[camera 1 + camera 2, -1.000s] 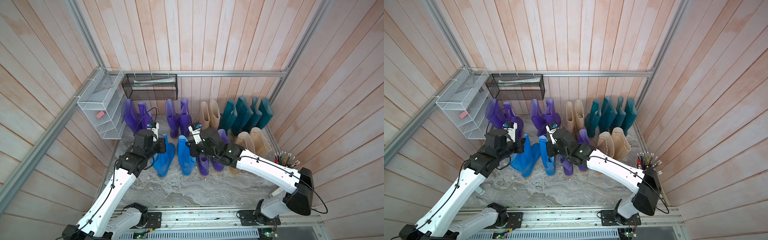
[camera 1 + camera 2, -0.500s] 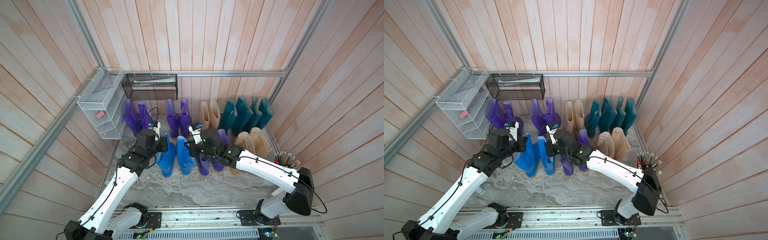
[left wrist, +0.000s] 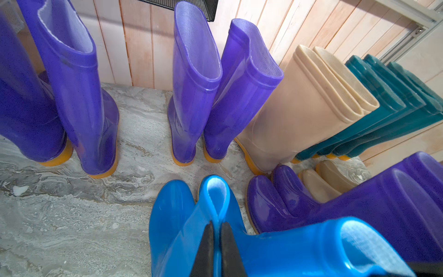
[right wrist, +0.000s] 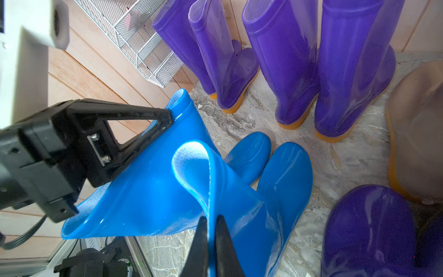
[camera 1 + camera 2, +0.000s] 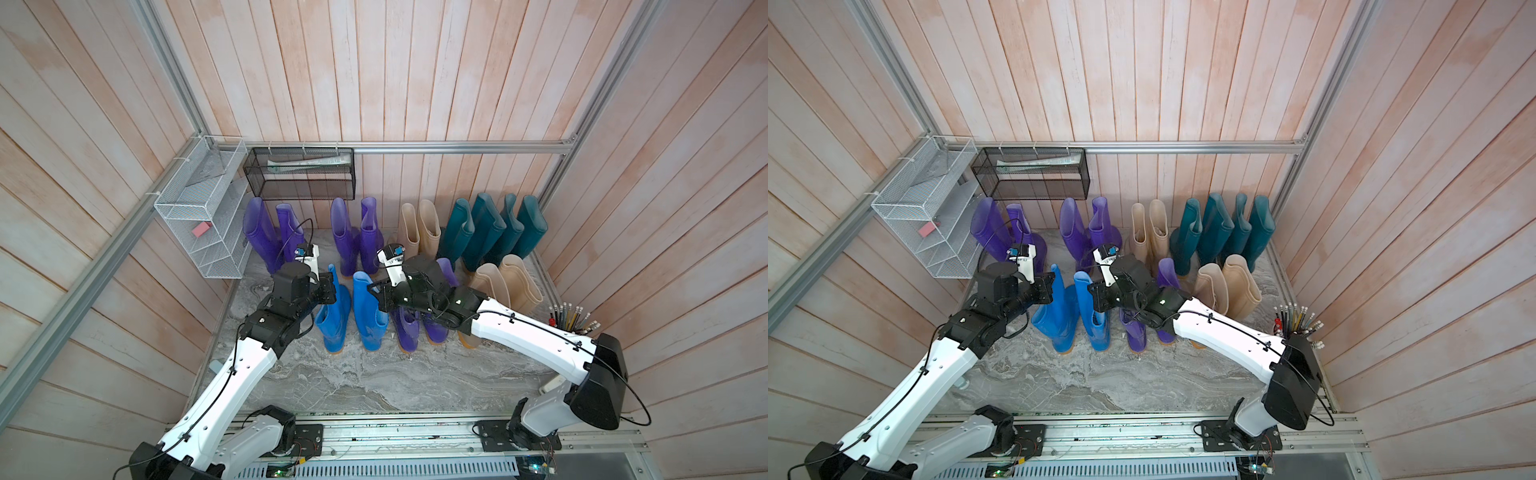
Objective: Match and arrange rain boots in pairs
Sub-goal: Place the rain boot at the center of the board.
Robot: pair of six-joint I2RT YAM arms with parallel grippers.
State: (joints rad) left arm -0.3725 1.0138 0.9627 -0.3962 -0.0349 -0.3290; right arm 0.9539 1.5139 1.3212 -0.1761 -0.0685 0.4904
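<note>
Two bright blue rain boots stand side by side mid-floor in both top views. My left gripper [image 5: 330, 291] [image 3: 217, 223] is shut on the pinched cuff of the left blue boot [image 5: 332, 322] [image 3: 177, 215]. My right gripper [image 5: 374, 291] [image 4: 208, 218] is shut on the cuff rim of the right blue boot [image 5: 369, 320] [image 4: 254, 227]. Along the back wall stand two purple pairs [image 5: 270, 237] [image 5: 357, 232], a beige pair [image 5: 419, 226] and several teal boots [image 5: 490, 232]. A purple pair [image 5: 415, 332] stands partly under my right arm. Another beige pair [image 5: 507, 286] stands further right.
A white wire rack [image 5: 199, 216] hangs on the left wall and a black mesh basket [image 5: 299, 174] on the back wall. A cup of pencils [image 5: 573, 320] sits by the right wall. The marble floor [image 5: 374, 382] stretches toward the front rail.
My left arm has brought the left blue boot from a lean to nearly upright and closer to the right blue boot. The right arm has hardly moved.
</note>
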